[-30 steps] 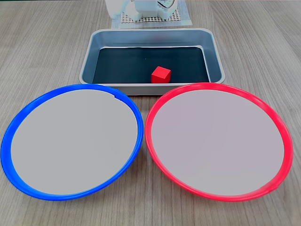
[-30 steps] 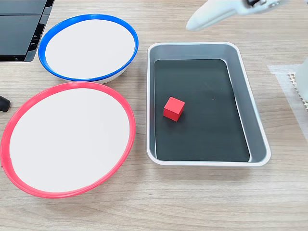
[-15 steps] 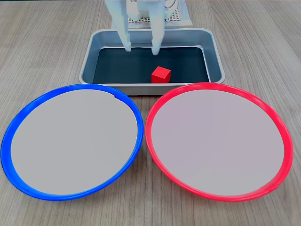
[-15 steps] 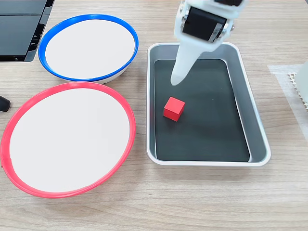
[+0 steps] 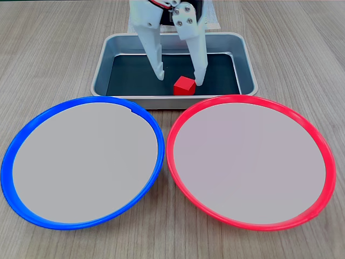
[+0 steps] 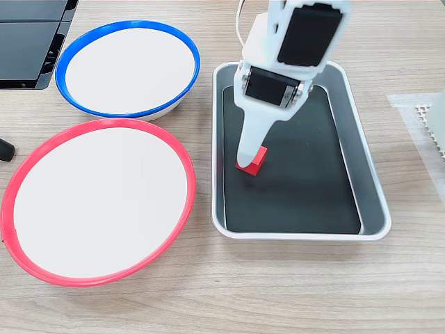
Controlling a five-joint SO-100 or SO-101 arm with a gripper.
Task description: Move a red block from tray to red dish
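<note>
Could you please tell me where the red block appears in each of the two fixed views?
A fixed view: red block upper centre, at the tray's near wall, between the open gripper fingers.
A fixed view: block centre, partly behind a finger.
Shared landmark: the tray.

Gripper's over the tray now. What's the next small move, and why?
Probably lower a touch more, then close. The gripper is open with a finger on each side of the red block, which sits untouched on the floor of the tray. The red dish holds nothing yet.
</note>
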